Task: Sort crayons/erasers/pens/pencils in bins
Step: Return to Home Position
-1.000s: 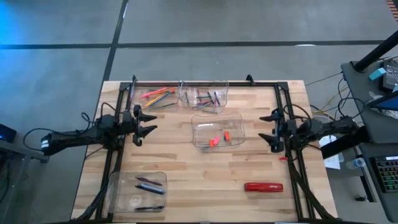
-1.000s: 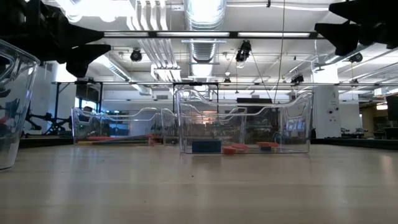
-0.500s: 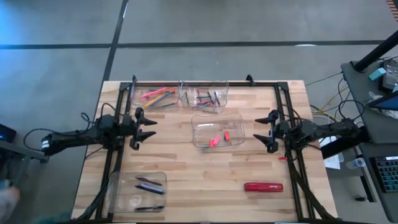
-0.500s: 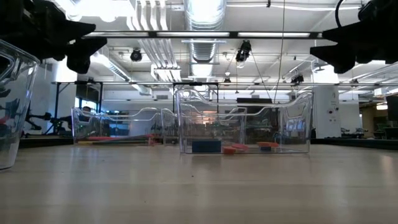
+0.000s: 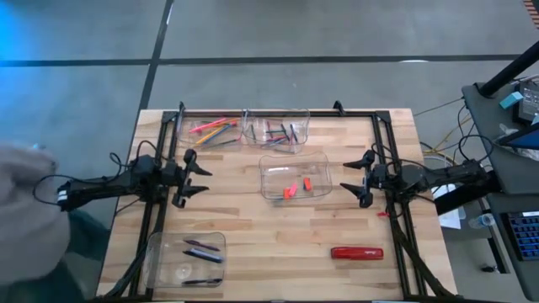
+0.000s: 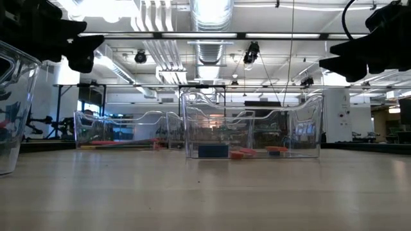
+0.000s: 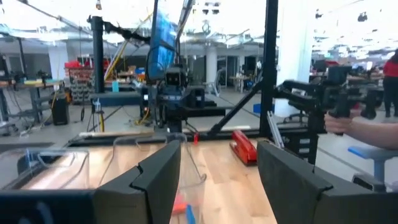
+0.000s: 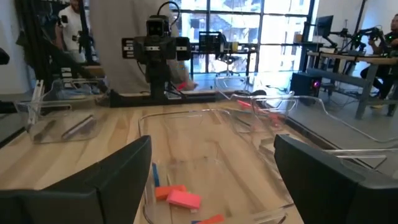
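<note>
Pencils [image 5: 212, 129], thin orange, red and green sticks, lie in the far-left clear plastic bin [image 5: 192, 139]. Stubby pink and orange erasers [image 5: 291, 190] sit in the centre bin [image 5: 274, 168]. The left hand [image 5: 200, 178], half open, and right hand [image 5: 349, 177], spread wide, hover over the wooden counter [image 5: 278, 227]. The white lettering on the red oblong [image 5: 356, 252] is unreadable.

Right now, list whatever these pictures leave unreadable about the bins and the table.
1. High view: the dark sticks in the far middle bin are too small to tell pens from crayons.
2. Low view: the nearest bin is cut off by the left edge.
3. High view: a grey shape at the left edge is too blurred to identify.
</note>
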